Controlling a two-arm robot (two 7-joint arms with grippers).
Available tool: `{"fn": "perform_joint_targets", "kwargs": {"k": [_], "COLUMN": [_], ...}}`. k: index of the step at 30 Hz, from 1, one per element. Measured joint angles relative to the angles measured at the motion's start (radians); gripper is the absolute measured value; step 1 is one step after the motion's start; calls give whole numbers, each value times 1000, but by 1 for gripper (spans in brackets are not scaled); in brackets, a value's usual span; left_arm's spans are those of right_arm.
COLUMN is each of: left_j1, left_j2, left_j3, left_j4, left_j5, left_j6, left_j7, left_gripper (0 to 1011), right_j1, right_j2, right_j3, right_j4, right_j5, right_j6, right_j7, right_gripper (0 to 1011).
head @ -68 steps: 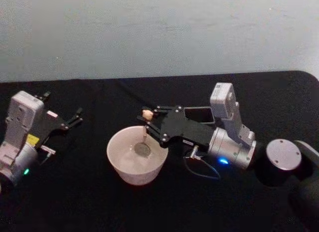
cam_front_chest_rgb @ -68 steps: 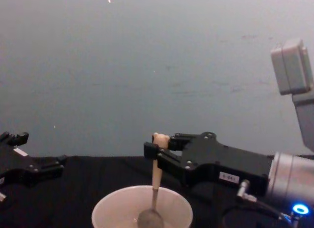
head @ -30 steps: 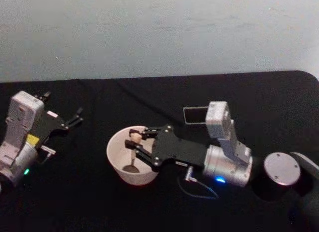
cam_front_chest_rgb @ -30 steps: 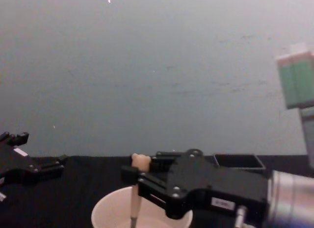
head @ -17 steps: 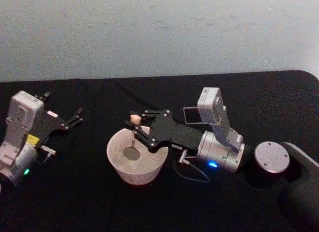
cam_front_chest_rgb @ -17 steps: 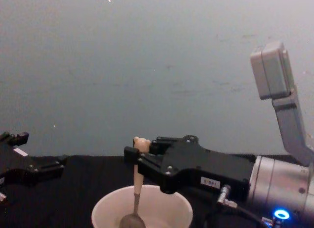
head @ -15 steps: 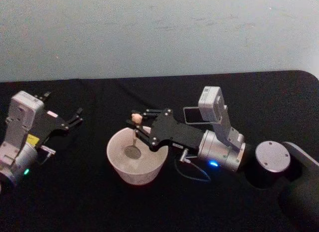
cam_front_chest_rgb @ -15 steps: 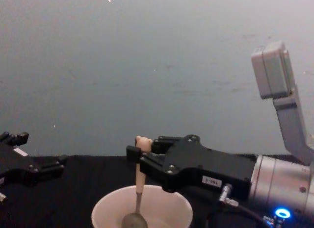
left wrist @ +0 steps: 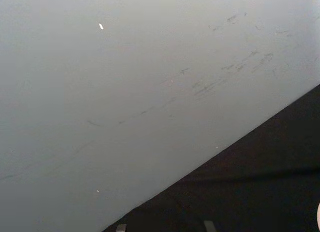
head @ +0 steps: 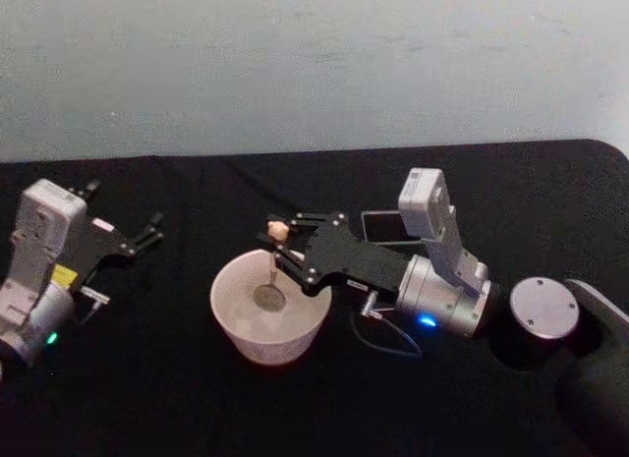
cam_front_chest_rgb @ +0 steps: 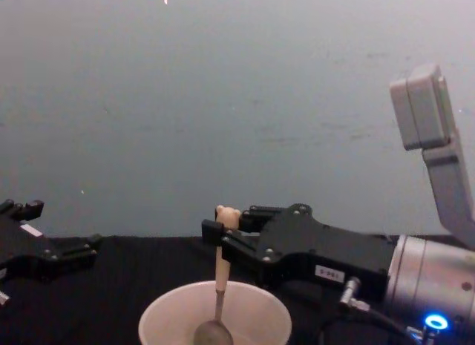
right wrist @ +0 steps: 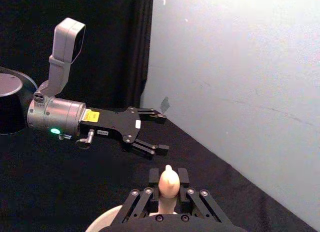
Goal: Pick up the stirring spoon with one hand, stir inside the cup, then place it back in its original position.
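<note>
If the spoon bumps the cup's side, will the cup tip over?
Probably not: the cup is wide and low, so it would more likely slide than tip. It looks empty, so probably light. The right gripper, jaws shut, holds the stirring spoon upright inside it; the left gripper is parked aside.

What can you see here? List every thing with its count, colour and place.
stirring spoon: one, beige handle and metal bowl, standing in the cup.
cup: one, cream-white, table centre.
holder: one, dark grey, behind the right arm.
table: one, black, beneath everything.
wall: one, pale grey, behind the table.
right gripper: one, black, over the cup, shut on the stirring spoon.
left gripper: one, black, open, parked at the table's left.
</note>
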Motion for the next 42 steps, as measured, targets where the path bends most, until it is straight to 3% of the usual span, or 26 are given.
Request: {"fn": "perform_joint_targets", "kwargs": {"k": [19,29,42], "left_j1": [0,0,0], "left_j2": [0,0,0], "left_j3": [0,0,0], "left_j4": [0,0,0], "left_j5": [0,0,0], "left_j6": [0,0,0], "left_j7": [0,0,0], "left_gripper": [1001,1001,1001], "right_j1": [-8,-27,-57], "right_j2": [0,25,103], "right_j3": [10,41,111], "right_j4": [-13,-112,-305], "right_j5": [-4,16,87], "right_j6": [9,50,111], "right_j7": [-12,-42,-70], "right_gripper": [212,213,213]}}
